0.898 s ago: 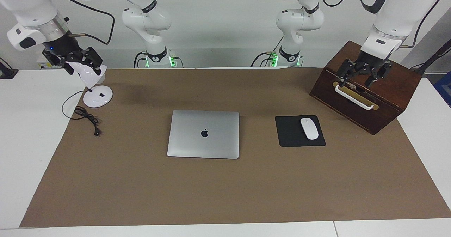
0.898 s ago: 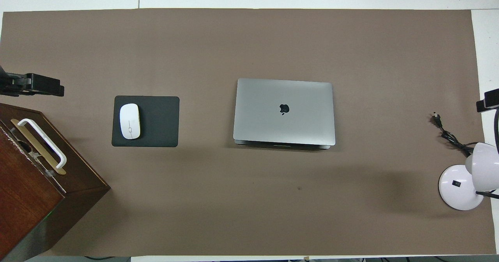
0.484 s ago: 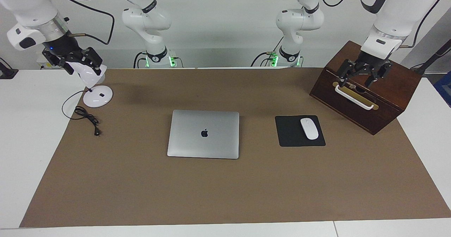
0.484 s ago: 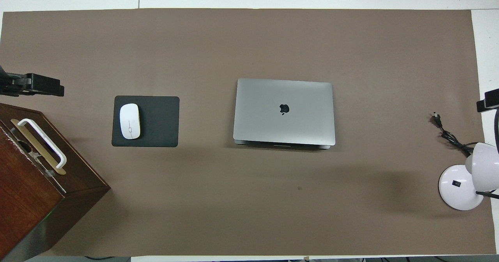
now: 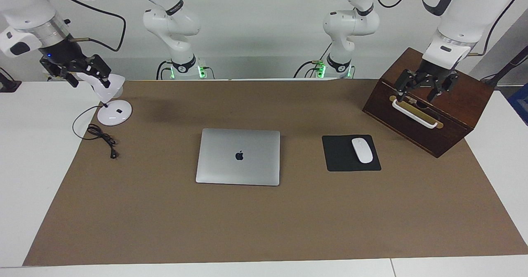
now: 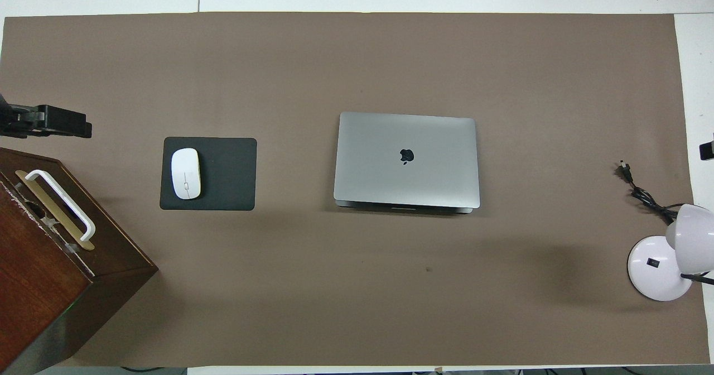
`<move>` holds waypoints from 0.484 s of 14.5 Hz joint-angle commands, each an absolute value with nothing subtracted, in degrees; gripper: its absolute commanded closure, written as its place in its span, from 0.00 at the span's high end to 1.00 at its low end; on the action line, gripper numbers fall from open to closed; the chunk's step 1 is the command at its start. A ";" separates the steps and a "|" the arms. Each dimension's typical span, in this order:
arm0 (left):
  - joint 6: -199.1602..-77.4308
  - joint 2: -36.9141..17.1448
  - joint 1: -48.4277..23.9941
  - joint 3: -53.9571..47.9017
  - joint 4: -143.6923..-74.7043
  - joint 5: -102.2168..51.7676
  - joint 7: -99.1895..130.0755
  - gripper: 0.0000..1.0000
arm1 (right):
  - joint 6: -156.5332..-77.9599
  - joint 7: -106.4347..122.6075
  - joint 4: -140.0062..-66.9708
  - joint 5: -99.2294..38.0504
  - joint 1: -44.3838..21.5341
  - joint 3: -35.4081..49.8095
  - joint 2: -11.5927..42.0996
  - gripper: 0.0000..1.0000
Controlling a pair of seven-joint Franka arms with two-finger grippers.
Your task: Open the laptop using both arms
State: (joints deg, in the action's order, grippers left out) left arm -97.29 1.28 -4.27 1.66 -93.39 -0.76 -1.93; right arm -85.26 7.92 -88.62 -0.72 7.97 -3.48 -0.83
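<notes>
The silver-grey laptop (image 5: 255, 163) lies shut in the middle of the brown mat, its dark apple logo up; it also shows in the overhead view (image 6: 440, 168). My left gripper (image 5: 416, 95) hangs open over the wooden box at the left arm's end, just above its white handle; its tips show in the overhead view (image 6: 47, 123). My right gripper (image 5: 87, 77) hangs open and empty over the white lamp at the right arm's end; only a tip shows at the overhead view's edge (image 6: 707, 150). Both are well apart from the laptop.
A dark wooden box (image 5: 453, 116) with a white handle (image 5: 413, 114) stands at the left arm's end. A white mouse (image 5: 361, 150) lies on a black mouse pad (image 5: 340, 155) beside the laptop. A white desk lamp (image 5: 114, 113) and its black cord (image 5: 103, 139) are at the right arm's end.
My right gripper has drawn outward toward the right arm's end of the table. The left gripper and the laptop have not moved.
</notes>
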 commanded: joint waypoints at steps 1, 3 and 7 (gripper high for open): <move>-98.00 2.99 -5.19 2.20 -95.45 0.09 -1.58 1.00 | -86.13 10.46 -89.30 1.23 9.23 -2.81 -1.14 1.00; -98.00 2.99 -5.19 2.20 -95.45 0.09 -1.58 1.00 | -86.40 10.37 -89.47 1.41 9.23 -2.73 -1.23 1.00; -98.00 2.99 -5.19 2.20 -95.45 0.09 -1.58 1.00 | -86.84 10.46 -89.56 1.32 8.79 -2.46 -1.23 1.00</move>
State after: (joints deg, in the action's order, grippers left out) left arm -97.29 1.28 -4.27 1.66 -93.39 -0.76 -1.93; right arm -85.68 8.81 -88.63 0.37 8.13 -3.34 -0.83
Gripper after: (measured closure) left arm 0.000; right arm 0.000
